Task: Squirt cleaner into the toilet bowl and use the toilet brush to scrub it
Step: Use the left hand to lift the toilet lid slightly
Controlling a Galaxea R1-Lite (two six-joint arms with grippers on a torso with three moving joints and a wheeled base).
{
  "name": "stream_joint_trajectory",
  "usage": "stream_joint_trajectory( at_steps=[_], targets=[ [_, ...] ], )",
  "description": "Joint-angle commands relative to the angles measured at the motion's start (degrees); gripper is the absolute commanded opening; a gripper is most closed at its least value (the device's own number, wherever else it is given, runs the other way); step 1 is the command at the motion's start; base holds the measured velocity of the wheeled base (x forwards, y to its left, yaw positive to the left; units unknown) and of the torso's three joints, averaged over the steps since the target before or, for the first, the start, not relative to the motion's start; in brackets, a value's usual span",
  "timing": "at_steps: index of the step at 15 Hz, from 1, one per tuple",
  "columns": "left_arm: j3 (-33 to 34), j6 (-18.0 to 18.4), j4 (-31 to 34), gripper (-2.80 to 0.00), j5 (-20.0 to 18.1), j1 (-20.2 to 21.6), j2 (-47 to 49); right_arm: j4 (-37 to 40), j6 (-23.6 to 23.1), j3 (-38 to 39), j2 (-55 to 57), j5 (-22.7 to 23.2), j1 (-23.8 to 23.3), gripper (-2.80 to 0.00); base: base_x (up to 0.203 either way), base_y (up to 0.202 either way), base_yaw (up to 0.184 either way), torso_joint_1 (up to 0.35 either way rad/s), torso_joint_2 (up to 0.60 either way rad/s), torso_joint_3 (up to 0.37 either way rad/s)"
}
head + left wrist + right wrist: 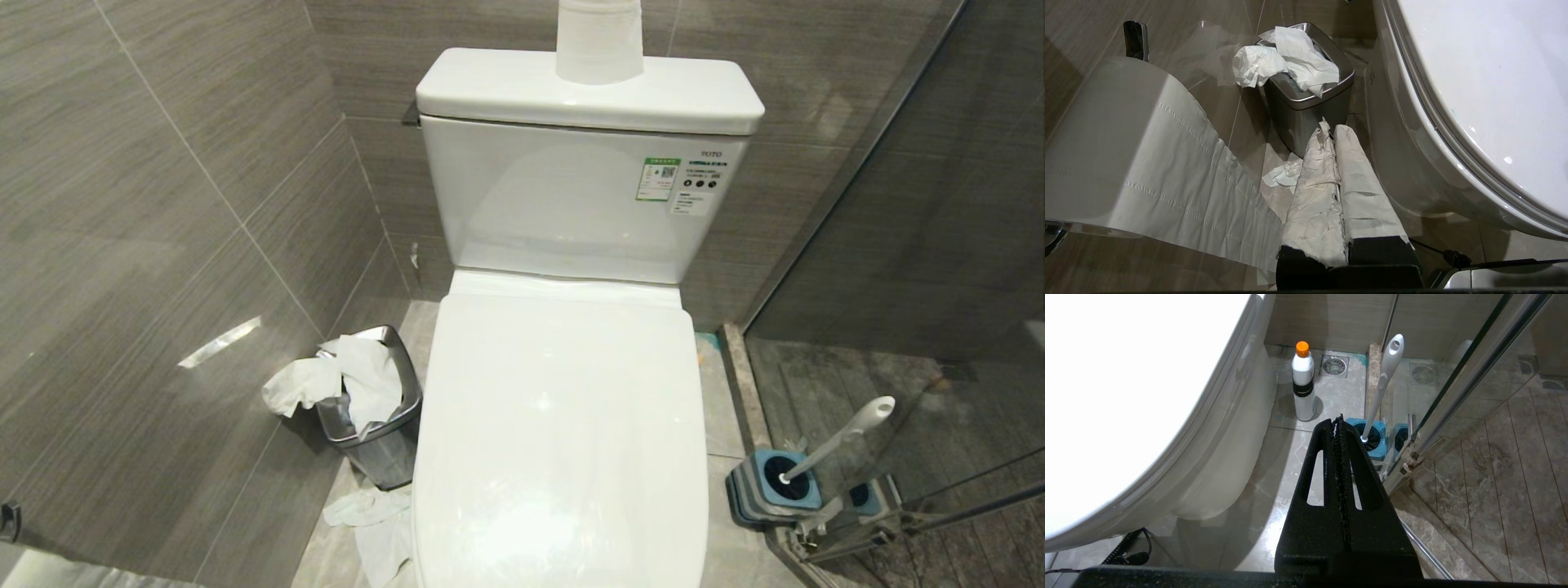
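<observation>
I see the toilet (563,425) with its lid down, so the bowl is covered. The toilet brush (841,437) stands tilted in its blue-and-grey holder (763,488) on the floor to the toilet's right, beside the glass shower door (1457,392). My left gripper (1331,130), fingers wrapped in paper, is pressed closed and empty near the steel bin (1306,102). My right gripper (1337,422) is closed too, holding nothing, just short of the holder, with an orange-capped white bottle (1303,381) beyond.
</observation>
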Motion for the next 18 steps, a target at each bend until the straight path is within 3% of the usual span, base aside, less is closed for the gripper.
stream_joint_trajectory(
  at_steps=[1, 18],
  targets=[
    [0.0, 0.0, 0.0, -2.8, 0.0, 0.1, 0.1, 0.0, 0.0, 0.0, 0.0, 0.0, 0.0, -2.8, 0.0, 0.0, 0.0, 0.0, 0.0, 0.0],
    [0.0, 0.0, -0.1, -2.8, 0.0, 0.0, 0.1, 0.0, 0.0, 0.0, 0.0, -0.1, 0.0, -2.8, 0.0, 0.0, 0.0, 0.0, 0.0, 0.0]
  ],
)
